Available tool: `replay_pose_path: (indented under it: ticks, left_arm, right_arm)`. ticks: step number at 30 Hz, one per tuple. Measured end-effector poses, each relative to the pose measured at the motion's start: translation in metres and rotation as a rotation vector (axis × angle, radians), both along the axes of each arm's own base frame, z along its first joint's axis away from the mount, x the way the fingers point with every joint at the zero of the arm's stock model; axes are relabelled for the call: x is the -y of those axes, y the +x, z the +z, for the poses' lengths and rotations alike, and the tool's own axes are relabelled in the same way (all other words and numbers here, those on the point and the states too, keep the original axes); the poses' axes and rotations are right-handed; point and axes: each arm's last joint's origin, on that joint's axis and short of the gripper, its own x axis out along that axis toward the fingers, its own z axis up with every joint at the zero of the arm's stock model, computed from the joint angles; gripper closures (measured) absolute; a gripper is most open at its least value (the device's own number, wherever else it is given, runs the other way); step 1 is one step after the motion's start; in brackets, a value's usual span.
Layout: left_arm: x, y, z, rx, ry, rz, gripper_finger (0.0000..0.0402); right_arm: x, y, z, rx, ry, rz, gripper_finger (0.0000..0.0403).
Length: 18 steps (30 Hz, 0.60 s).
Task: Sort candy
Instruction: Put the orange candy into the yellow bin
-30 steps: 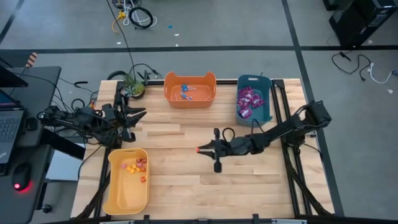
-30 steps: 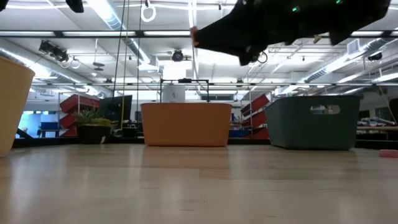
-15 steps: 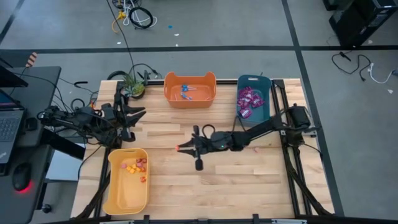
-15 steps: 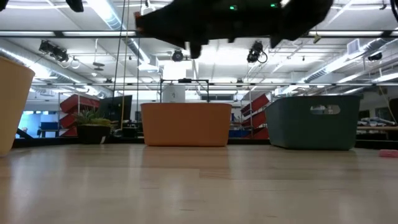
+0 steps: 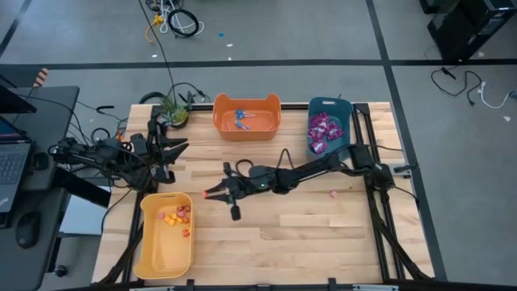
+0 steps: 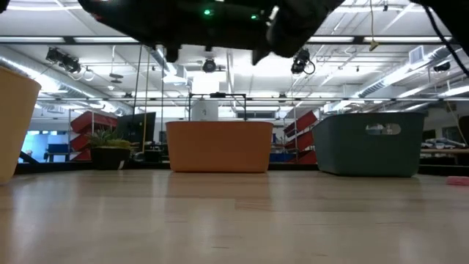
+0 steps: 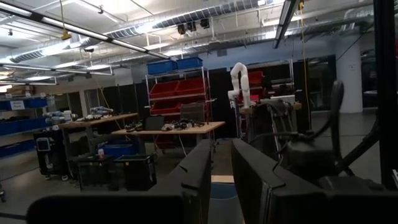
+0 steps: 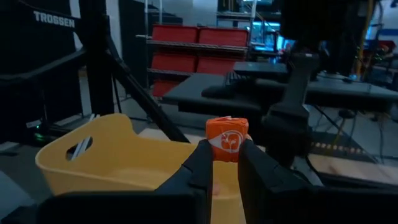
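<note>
Above the desk [image 5: 323, 234], the right gripper [image 5: 208, 195] is pinching an orange candy [image 8: 227, 139] near the yellow bin [image 5: 165, 234]. The left gripper [image 7: 222, 180] is waiting by the desk's edge, its fingers standing narrowly apart.

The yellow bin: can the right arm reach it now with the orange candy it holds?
Probably yes. The right end effector, shut on the orange candy, hangs above the table beside the yellow bin, with nothing between them.

The right pincer [image 5: 207, 195], gripping a candy piece [image 8: 227, 139], is hanging over the worktop [image 5: 307, 234] just beside the near-left bin [image 5: 166, 234]. Two more bins [image 5: 246, 116] are sitting along the far edge.
</note>
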Motion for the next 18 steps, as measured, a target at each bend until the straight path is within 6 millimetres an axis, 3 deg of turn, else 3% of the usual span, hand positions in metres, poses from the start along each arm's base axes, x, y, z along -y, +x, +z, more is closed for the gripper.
replay_pose_path:
  ticks: [8, 18]
  left_arm:
    - [0.0, 0.0, 0.0, 0.0, 0.0, 0.0, 0.0335]
    - [0.0, 0.0, 0.0, -0.004, 0.001, 0.0, 0.0335]
  right_arm:
    - [-0.003, 0.037, -0.006, 0.057, 0.005, 0.037, 0.0354]
    - [-0.004, 0.067, -0.023, 0.088, 0.048, 0.105, 0.0354]
